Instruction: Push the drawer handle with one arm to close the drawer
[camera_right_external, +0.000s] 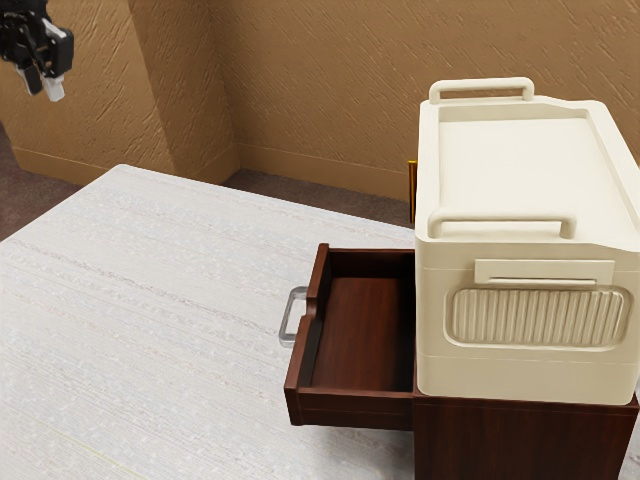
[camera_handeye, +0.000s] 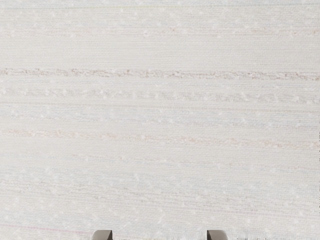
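Handle lies low, just left of the exterior view's centre

The pincer hangs released, well apart from the handle on the open drawer's front. The handle's long axis follows that front; the push should run across it, toward the cabinet.
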